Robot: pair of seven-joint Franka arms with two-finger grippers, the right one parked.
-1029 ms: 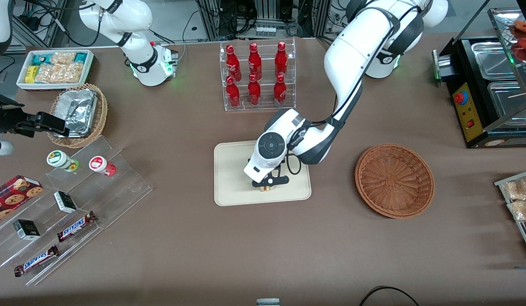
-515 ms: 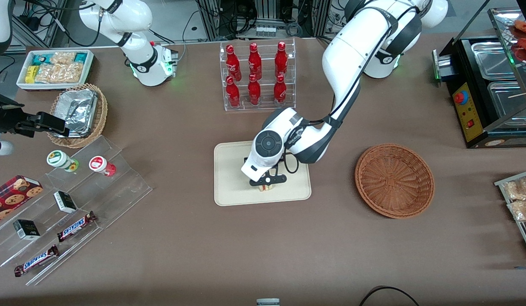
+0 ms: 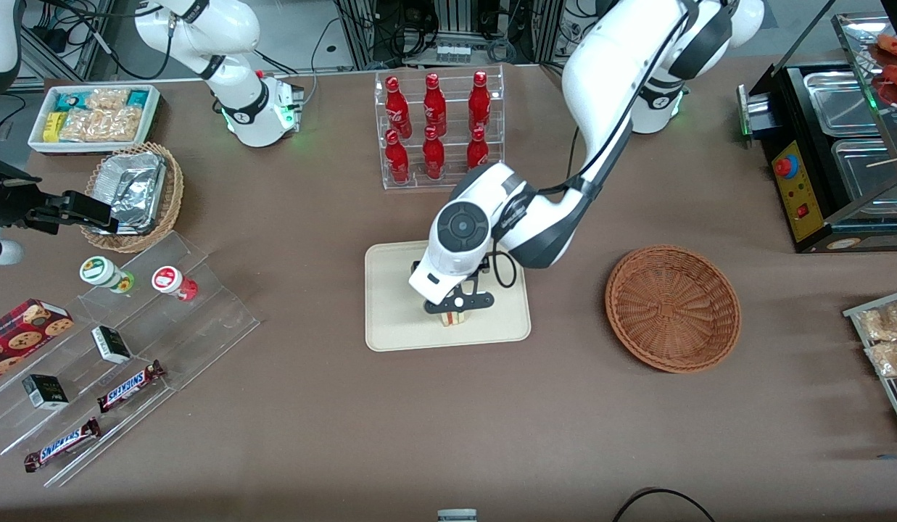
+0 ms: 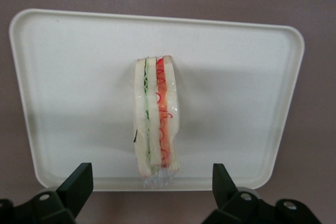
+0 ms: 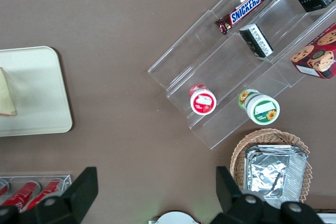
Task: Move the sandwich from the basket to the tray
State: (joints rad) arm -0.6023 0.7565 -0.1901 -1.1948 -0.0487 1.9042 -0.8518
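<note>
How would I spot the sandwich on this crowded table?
Find the cream tray mid-table, in front of the rack of red bottles. The sandwich stands on edge on it, directly under the open gripper. It is the only food there: a pale wedge with red and green stripes.

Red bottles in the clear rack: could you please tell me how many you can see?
6 red bottles, standing in two rows of three in the clear rack, farther from the front camera than the tray, where the open gripper hovers over the sandwich.

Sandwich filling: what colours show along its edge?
Green and red between pale bread on the sandwich, clearest in the left wrist view.
</note>
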